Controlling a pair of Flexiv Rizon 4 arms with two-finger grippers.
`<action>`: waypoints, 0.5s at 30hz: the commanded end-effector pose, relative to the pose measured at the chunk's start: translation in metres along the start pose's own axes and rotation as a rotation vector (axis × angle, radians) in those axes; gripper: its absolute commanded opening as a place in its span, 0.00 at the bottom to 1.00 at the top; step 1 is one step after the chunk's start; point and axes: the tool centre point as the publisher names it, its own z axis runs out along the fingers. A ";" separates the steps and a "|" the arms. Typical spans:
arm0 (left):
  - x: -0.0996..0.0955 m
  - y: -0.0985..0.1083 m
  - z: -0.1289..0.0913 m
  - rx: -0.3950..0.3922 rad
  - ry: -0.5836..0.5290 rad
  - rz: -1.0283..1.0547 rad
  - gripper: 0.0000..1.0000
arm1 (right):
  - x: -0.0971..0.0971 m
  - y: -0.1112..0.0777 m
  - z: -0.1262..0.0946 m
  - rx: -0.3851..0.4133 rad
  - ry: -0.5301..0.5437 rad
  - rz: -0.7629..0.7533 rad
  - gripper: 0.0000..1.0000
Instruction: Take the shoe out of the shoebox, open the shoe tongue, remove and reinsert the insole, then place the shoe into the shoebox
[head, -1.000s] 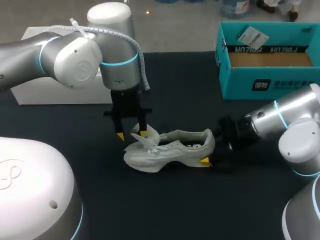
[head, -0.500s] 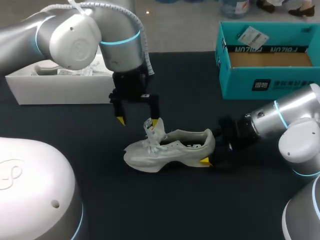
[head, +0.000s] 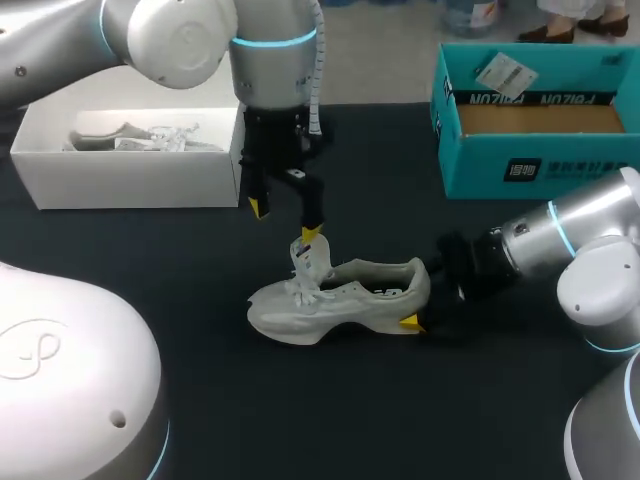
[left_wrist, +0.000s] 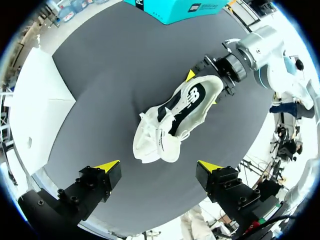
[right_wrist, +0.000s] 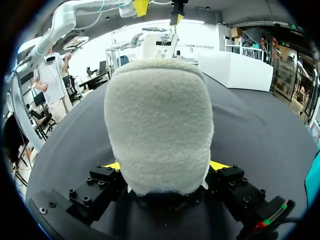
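Note:
A pale grey shoe (head: 340, 300) lies on its sole on the dark table, toe toward my left arm, with its tongue (head: 312, 262) standing upright. My left gripper (head: 284, 220) hangs open just above the tongue, holding nothing. In the left wrist view the shoe (left_wrist: 175, 120) lies well ahead of that open gripper (left_wrist: 159, 167), clear of both fingers. My right gripper (head: 420, 300) is shut on the shoe's heel. In the right wrist view the heel (right_wrist: 157, 120) fills the space between the right gripper's (right_wrist: 165, 172) fingers.
A white open box (head: 130, 175) holding another pale shoe stands at the back left. A teal open box (head: 540, 160) with a card on its back flap stands at the back right. Bare dark table lies in front of the shoe.
My left gripper opened, let go of the tongue area and rose toward the back. The tongue now stands up. The right arm and the shoe's body stayed put.

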 end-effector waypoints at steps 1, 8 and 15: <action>0.001 -0.005 -0.001 -0.064 -0.136 0.633 1.00 | 0.002 -0.004 0.005 0.000 -0.003 0.000 0.00; 0.007 -0.006 0.000 -0.094 -0.224 0.804 1.00 | 0.002 -0.004 0.005 0.000 -0.003 0.000 0.00; 0.012 -0.009 0.000 -0.162 -0.331 1.272 1.00 | 0.002 -0.004 0.005 0.000 -0.003 0.000 0.00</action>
